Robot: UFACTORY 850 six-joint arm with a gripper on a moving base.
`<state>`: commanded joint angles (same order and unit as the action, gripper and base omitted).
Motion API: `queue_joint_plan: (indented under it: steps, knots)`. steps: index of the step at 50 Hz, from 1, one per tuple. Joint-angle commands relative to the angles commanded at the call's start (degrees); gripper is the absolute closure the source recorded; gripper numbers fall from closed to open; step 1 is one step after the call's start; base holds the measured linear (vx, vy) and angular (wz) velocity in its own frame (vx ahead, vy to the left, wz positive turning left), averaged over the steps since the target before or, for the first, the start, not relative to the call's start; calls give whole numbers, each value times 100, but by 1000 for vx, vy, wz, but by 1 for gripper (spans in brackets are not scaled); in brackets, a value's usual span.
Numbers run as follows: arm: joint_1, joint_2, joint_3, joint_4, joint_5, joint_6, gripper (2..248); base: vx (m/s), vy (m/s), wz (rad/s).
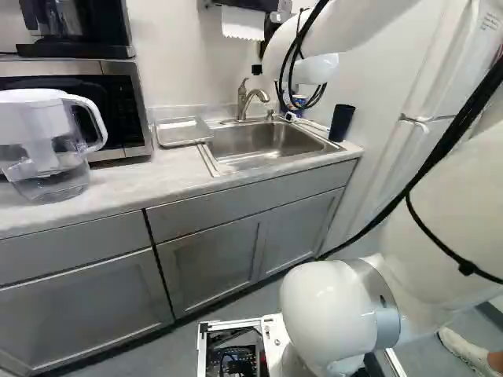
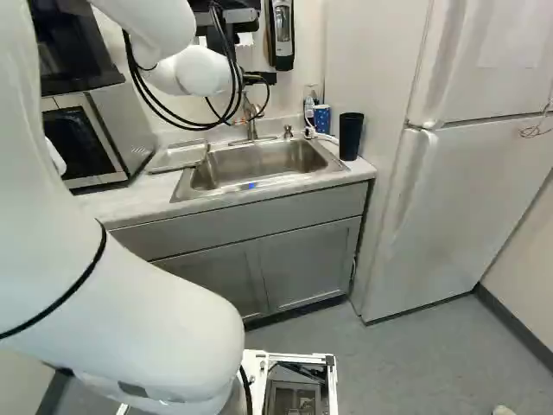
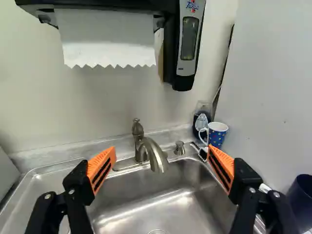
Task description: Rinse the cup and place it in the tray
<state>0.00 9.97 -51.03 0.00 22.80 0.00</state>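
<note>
The wrist view cuts off the dark cup [image 3: 301, 202], sink [image 3: 183, 170] and towel dispenser [image 3: 117, 5].

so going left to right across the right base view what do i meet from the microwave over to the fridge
microwave → tray → faucet → blue spotted mug → dark cup → fridge

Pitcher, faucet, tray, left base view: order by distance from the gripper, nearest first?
1. Faucet: just ahead of the gripper, behind the sink.
2. Tray: on the counter, left of the sink.
3. Pitcher: farthest, at that view's left edge.
</note>
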Motion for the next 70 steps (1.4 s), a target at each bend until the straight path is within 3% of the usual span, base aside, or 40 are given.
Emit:
queue_joint_plan:
  steps: [70]
  knots:
    - [0,-76,-69,0,0,0,3,29,4,-4]
